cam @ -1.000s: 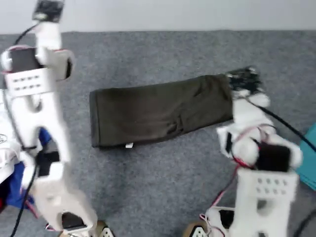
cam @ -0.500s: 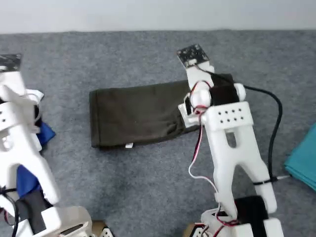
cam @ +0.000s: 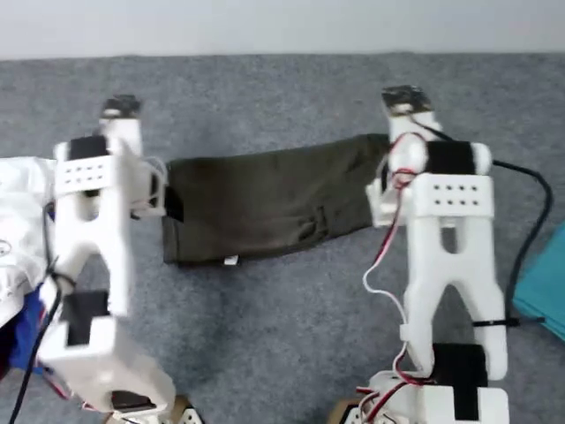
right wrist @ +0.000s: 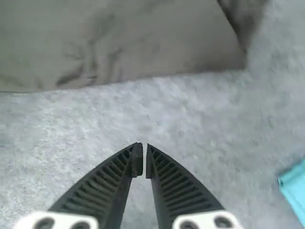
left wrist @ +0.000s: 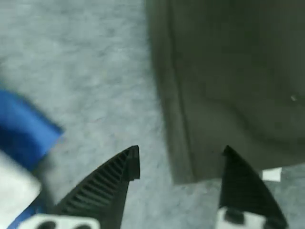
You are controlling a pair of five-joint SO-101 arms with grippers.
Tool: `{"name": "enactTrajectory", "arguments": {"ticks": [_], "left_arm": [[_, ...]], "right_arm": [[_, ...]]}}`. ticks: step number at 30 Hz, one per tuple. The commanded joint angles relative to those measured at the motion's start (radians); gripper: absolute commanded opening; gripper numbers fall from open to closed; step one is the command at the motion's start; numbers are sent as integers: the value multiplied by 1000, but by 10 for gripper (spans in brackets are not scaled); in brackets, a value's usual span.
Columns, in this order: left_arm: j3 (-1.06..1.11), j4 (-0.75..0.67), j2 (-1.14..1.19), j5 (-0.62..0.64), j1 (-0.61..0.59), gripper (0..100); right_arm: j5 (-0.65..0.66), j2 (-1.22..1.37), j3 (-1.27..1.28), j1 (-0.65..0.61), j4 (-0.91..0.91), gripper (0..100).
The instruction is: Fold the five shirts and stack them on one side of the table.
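Olive shirt (cam: 265,208) occupying centre, left arm (cam: 88,230) and right arm (cam: 450,238) flanking its ends; table (cam: 282,344) lying open in front.

surface: grey felt-like table (cam: 291,336) | far edge: pale wall (cam: 282,26)

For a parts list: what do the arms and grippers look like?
The left arm and right arm are white plastic with black motors and small dotted holes. Red-white wires and a black cable trail along the right arm. The left gripper and right gripper are black and taper to points.
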Motion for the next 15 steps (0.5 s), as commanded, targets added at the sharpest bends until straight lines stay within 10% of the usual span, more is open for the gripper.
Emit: {"name": "enactTrajectory", "arguments": {"ticks": [1, 15], "left_arm": [[-116, -23, 130, 12, 46, 279], [-848, 264, 667, 35, 60, 280]], "right_arm": [[-6, -8, -60, 81, 50, 25], [133, -189, -60, 176, 76, 25]]}}
